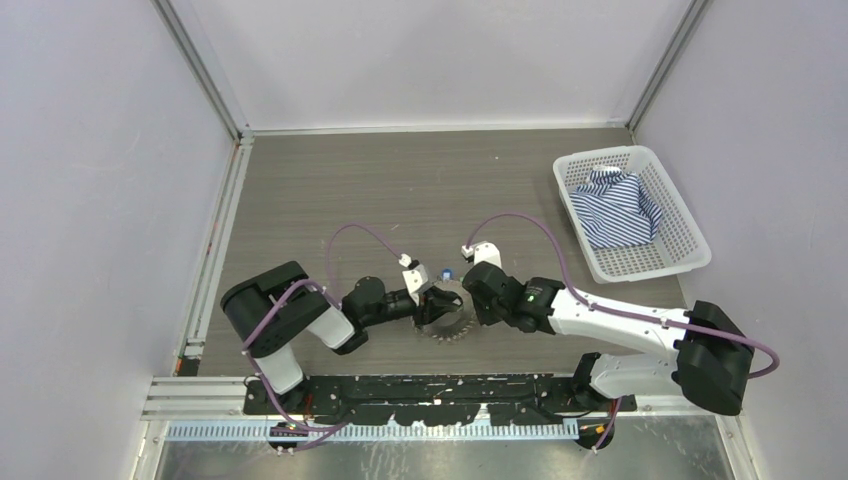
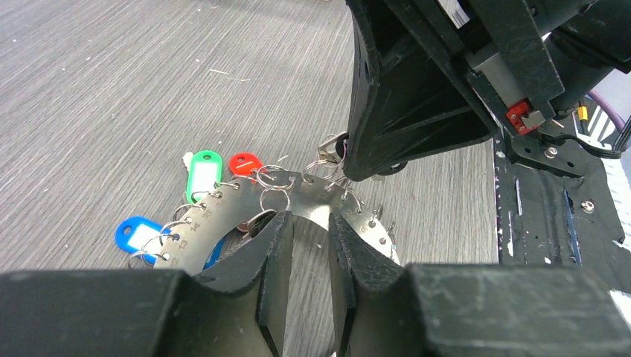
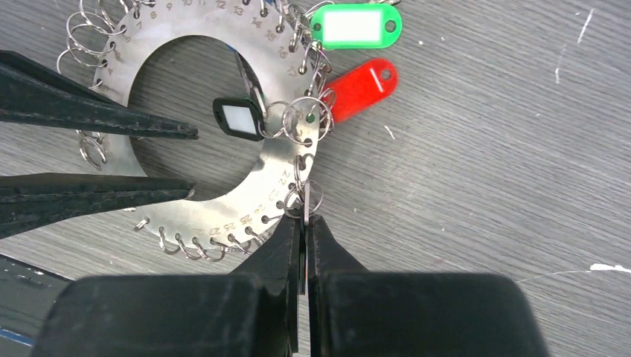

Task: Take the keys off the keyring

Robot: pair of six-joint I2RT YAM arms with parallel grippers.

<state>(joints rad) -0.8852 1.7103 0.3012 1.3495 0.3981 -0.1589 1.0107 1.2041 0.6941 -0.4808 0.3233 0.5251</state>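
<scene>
Near the desk's (image 3: 484,186) front edge, keyring (image 3: 223,216) lies flat. Right gripper (image 3: 303,223) jaws pressed together, pinching a thin silver key (image 3: 305,204) at the keyring's outer rim. Left gripper (image 2: 311,219) jaws partly spread at the keyring's inner edge, nothing between them. Green key (image 3: 356,26) and red key (image 3: 362,88) on the opposite rim.

Overhead wide, facing down; wrist cams close, sharing keyring (image 2: 195,236).

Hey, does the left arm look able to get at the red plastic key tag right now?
Probably yes. The red plastic key tag lies uncovered just beyond the left gripper, jaws open; the right gripper, shut on a small silver key, sits aside.
</scene>
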